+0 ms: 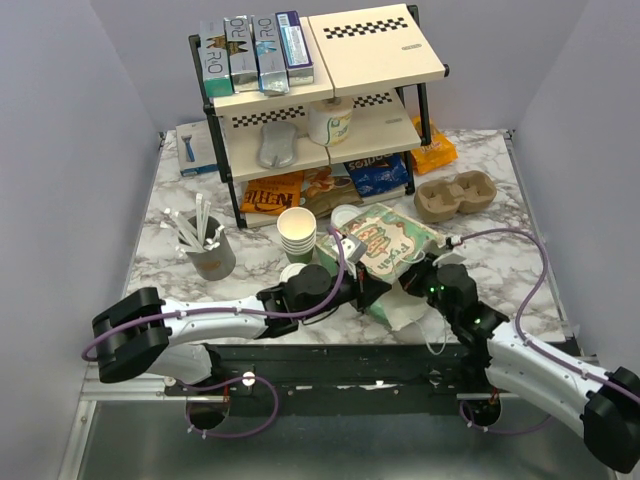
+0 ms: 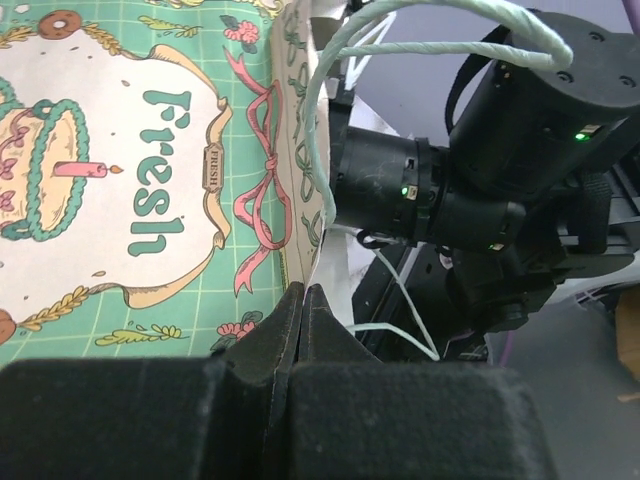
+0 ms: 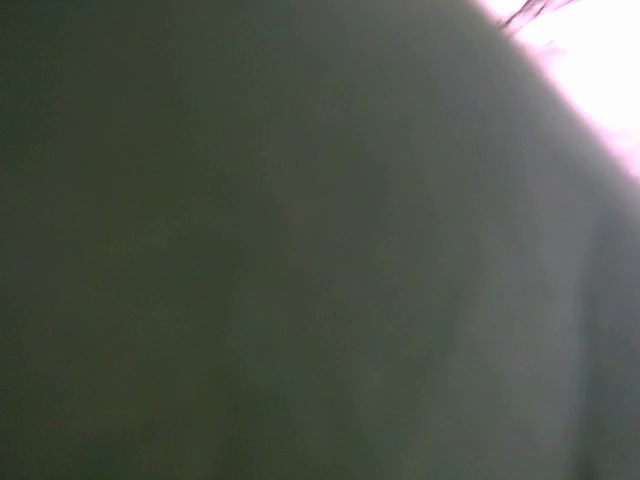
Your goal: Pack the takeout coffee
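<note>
We pinched the bag edge with our left pincer, likely to hold it open; the right pincer's state we couldn't tell.

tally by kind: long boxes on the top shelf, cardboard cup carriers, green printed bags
long boxes: 4
cardboard cup carrier: 1
green printed bag: 1
total: 6
</note>
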Action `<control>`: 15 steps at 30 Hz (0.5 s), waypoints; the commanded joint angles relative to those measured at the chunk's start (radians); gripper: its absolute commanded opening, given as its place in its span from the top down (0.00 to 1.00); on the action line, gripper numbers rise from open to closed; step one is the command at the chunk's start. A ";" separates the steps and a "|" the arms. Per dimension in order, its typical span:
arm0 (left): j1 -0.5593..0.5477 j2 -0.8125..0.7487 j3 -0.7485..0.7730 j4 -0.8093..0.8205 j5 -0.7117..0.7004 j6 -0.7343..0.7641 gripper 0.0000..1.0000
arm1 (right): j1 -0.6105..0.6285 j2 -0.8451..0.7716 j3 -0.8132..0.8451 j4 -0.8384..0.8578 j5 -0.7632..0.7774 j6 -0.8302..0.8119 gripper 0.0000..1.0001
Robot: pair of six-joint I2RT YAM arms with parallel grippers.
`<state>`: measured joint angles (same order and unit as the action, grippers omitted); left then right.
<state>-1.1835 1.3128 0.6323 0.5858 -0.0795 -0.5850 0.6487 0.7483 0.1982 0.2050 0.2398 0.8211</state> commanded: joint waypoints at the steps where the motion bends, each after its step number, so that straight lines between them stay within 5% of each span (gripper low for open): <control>1: 0.008 0.011 0.023 0.035 -0.023 -0.047 1.00 | 0.002 -0.009 0.032 -0.008 -0.065 -0.060 0.86; 9: 0.021 0.003 0.124 -0.015 -0.124 -0.047 1.00 | 0.000 -0.127 0.348 -0.651 -0.059 -0.145 0.69; 15: 0.079 0.019 0.231 -0.140 -0.164 -0.203 1.00 | 0.002 -0.207 0.604 -1.079 0.082 -0.198 0.52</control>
<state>-1.1461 1.3170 0.7815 0.5449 -0.1810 -0.6624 0.6479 0.5903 0.6617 -0.4629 0.2256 0.6907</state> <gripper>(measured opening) 0.007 0.464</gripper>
